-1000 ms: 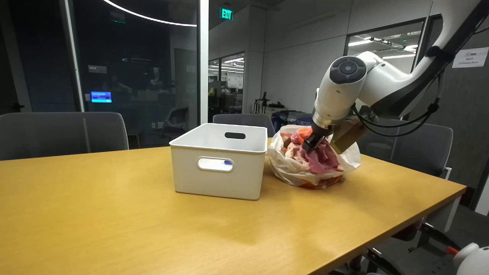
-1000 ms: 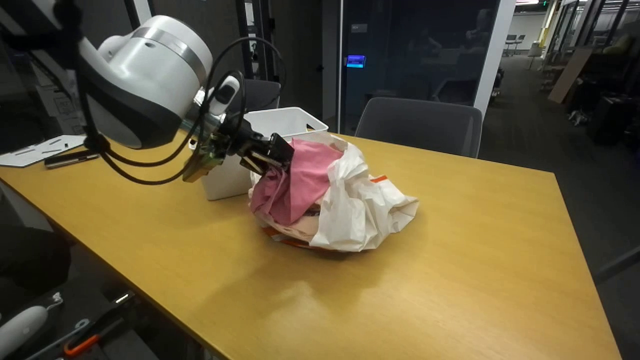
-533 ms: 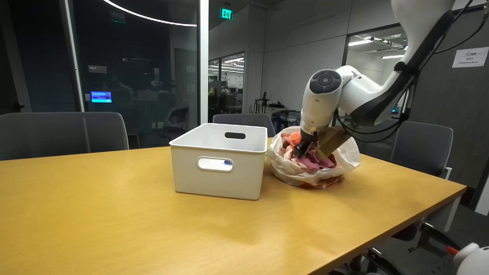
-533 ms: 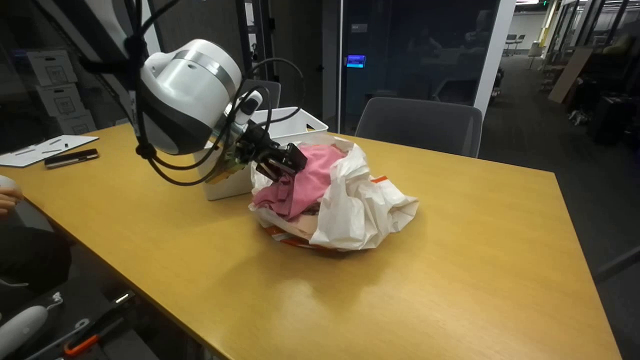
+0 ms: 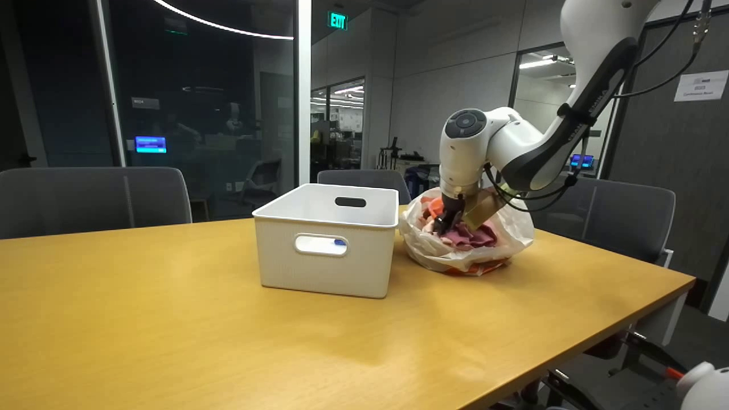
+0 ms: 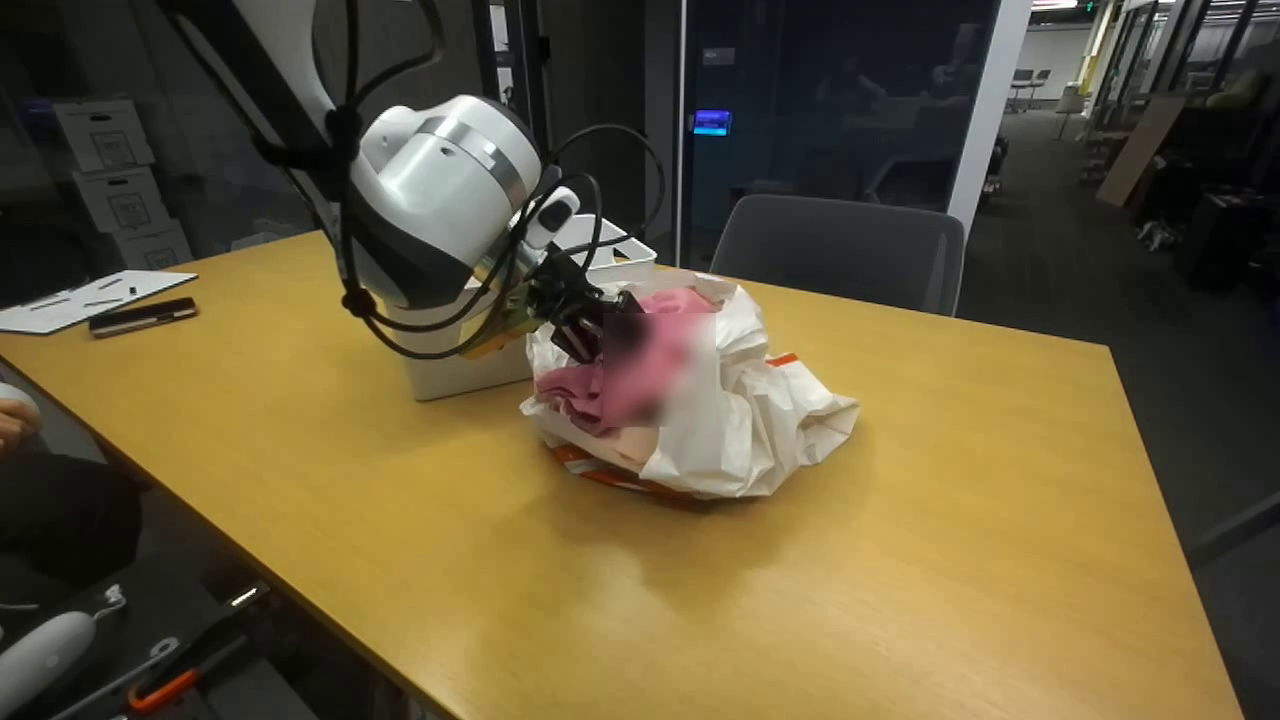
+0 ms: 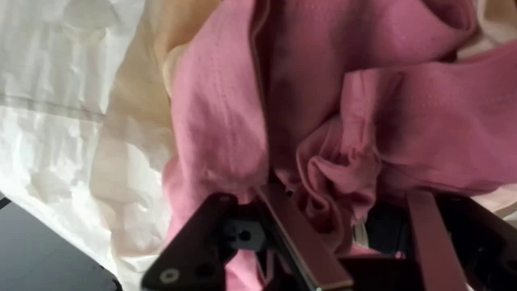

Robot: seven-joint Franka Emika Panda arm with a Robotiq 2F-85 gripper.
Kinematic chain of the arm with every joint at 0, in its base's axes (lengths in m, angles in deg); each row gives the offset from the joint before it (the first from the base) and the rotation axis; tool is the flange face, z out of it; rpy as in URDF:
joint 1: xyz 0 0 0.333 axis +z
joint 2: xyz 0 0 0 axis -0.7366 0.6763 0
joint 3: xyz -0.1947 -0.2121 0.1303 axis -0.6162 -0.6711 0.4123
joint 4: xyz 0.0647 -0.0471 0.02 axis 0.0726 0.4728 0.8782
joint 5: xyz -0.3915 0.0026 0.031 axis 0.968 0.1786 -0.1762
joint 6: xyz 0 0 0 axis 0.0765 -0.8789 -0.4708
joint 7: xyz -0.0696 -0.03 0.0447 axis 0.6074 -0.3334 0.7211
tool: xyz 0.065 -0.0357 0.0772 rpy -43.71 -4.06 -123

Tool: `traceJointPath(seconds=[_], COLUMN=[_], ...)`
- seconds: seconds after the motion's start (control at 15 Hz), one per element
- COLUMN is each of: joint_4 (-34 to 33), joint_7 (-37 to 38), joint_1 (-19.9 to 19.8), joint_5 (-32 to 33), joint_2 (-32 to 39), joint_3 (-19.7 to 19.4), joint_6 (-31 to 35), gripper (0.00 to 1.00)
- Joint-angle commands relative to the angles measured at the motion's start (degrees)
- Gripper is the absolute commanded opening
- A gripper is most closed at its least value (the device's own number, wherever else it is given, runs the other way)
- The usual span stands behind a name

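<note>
My gripper reaches into an open white bag, where pink cloth lies on top. In the wrist view, a tight bunch of this cloth sits between the fingers, and folds run towards it; the jaws are shut on it. The very tips are buried and hidden from that side. Both exterior views show the gripper down in the bag's mouth, against the cloth; a blurred patch covers its tip in an exterior view. An orange item and peach material also show in the bag.
A white box with handle holes stands on the wooden table, close beside the bag. A sheet and a dark long object lie further along. Grey chairs surround the table. A person's hand shows at the edge.
My gripper has moved lower into the bag's mouth. The pink cloth, standing higher a second ago, has sunk and crumpled, and the bag has shifted slightly on the table.
</note>
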Motion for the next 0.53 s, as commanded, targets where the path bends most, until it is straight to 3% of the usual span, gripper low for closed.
traceJointPath(seconds=[0.0,0.47], joint_4=[-2.2,0.3], joint_7=[-4.0,-5.3], joint_1=[0.7,-0.5], joint_5=[-0.1,0.2], joint_2=[1.2,1.8], joint_3=[-1.6,-2.5], joint_6=[-2.3,1.4], gripper=[0.05,0.05])
